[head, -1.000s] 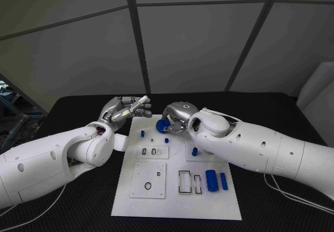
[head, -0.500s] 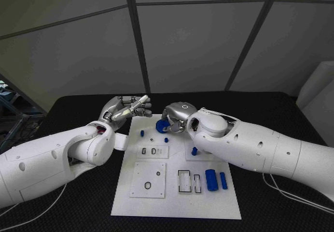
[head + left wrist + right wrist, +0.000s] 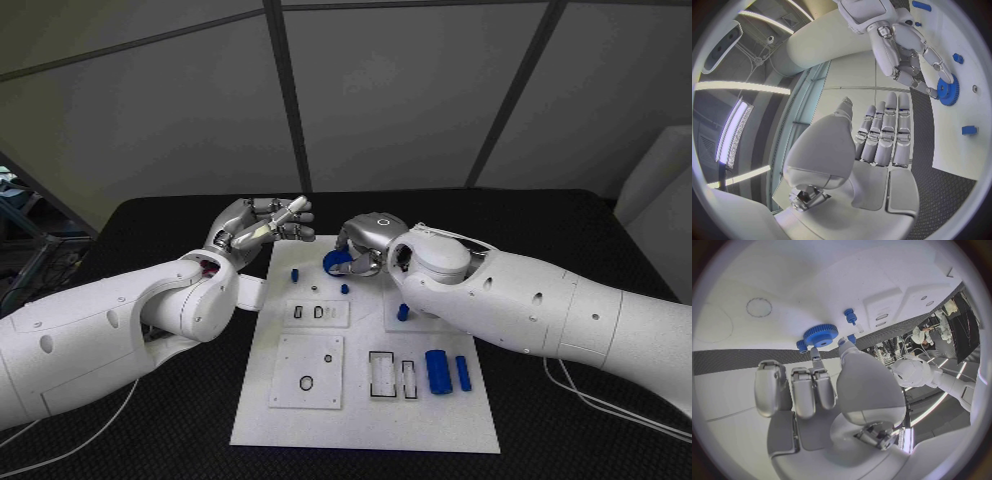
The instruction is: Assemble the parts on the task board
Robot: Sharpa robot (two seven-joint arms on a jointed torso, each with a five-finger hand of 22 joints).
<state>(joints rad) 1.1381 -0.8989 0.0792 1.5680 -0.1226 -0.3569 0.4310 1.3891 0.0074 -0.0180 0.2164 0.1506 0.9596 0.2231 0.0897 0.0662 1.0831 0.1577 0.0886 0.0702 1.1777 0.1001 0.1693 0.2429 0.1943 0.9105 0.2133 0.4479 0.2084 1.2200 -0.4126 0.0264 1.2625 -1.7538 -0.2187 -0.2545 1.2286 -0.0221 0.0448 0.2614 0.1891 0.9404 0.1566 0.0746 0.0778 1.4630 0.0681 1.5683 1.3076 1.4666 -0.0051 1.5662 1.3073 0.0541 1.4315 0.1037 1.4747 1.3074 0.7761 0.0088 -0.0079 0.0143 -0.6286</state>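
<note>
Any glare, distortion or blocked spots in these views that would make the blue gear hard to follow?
Head view: even light, no glare, but the right hand covers part of the blue gear. Left wrist view: strong fisheye bending, bright ceiling light strips at one side, gear clear on the task board. Right wrist view: gear sharp at the fingertips, board edges curved.
</note>
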